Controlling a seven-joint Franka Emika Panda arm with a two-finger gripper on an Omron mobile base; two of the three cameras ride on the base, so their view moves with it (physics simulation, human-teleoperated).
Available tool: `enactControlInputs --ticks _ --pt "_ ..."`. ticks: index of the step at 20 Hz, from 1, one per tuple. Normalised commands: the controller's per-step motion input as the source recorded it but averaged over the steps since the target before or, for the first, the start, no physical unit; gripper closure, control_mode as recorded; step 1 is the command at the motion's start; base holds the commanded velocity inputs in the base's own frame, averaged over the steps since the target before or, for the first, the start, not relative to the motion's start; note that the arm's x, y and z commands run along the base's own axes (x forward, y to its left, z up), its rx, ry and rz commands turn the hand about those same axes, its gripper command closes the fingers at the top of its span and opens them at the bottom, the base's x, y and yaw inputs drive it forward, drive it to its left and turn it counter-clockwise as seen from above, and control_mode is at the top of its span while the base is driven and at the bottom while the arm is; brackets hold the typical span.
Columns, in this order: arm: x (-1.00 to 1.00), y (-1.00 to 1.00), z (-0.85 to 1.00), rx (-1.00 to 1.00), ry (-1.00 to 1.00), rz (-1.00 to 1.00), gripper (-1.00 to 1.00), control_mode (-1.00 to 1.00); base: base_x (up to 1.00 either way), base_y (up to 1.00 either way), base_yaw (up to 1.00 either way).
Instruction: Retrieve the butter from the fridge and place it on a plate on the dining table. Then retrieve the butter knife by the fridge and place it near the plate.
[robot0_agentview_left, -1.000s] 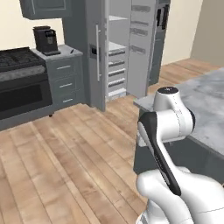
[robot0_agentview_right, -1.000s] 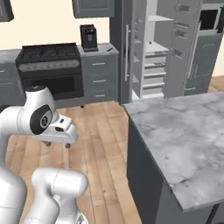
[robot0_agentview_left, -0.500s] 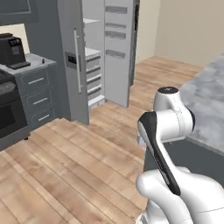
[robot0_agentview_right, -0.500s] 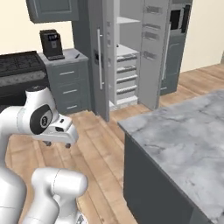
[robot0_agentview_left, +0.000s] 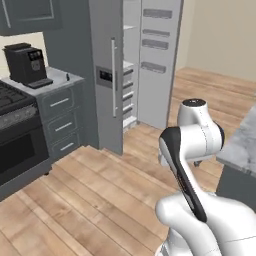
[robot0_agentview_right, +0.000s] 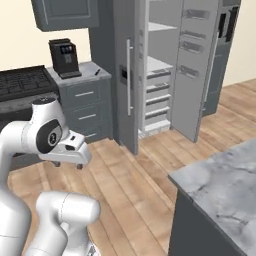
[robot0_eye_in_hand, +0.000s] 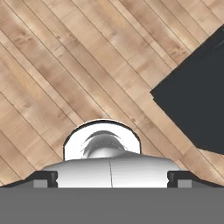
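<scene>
Fridge far ahead, right door swung open, white inner shelves showing, left door open too with its long silver handle. Dining table near right, a marble corner in sight. Coffee machine on the small counter left of the fridge. Gripper pointed down over wooden floor, finger tips wide apart, holding nothing

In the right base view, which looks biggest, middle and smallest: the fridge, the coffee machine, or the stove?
Largest to smallest, as they look in that view:
1. The fridge, by far the tallest, with its doors open.
2. The stove, partly hidden behind the robot arm, so its full size is unsure.
3. The coffee machine on the counter.
</scene>
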Motion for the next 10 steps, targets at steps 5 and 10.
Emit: enactControlInputs --ticks 5,10 --pt "0.0 0.0 0.0 0.0 0.0 0.0 -1.0 1.0 0.7 0.87 0.01" --pt "0.0 0.0 0.0 0.0 0.0 0.0 -1.0 1.0 0.76 1.0 0.0"
